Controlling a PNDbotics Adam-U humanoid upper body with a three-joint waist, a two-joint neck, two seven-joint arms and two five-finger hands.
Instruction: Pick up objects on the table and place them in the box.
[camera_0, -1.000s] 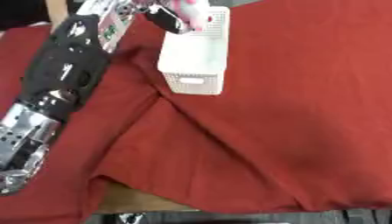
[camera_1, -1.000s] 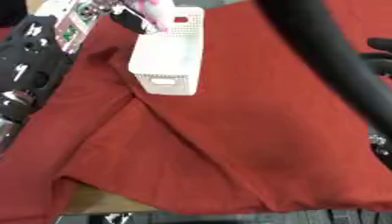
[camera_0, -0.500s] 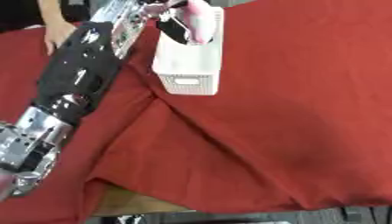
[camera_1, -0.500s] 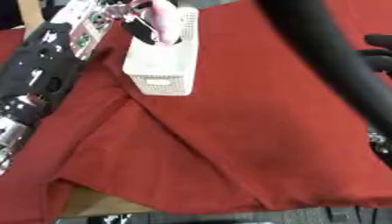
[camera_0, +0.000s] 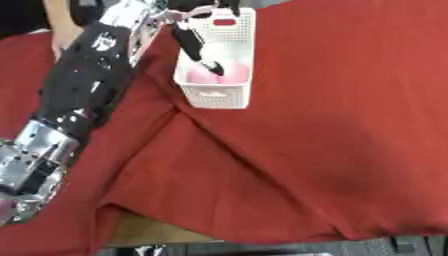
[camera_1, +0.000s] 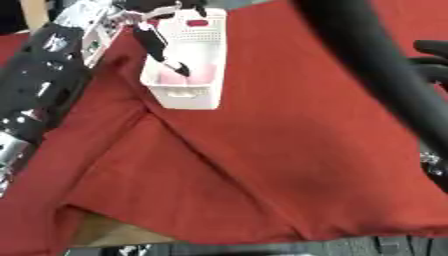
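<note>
My left arm stretched up from the lower left, its hand (camera_0: 194, 37) extended with fingers (camera_0: 210, 66) straight and pointing down. My right arm crossed the right eye view; its hand (camera_1: 432, 64), I think, was curled.

White box (camera_1: 186, 95) on red cloth (camera_1: 289, 160), upper left. Left hand (camera_1: 157, 42) over box, straight dark fingers (camera_1: 175, 66) pointing down inside. Pink object (camera_1: 199, 75) in box. Right arm (camera_1: 367, 60) crosses at right.

Stereo head pair, looking steeply down at your work.
Both views share the white box (camera_0: 217, 60) at upper left; the right eye view sits slightly rightward.
</note>
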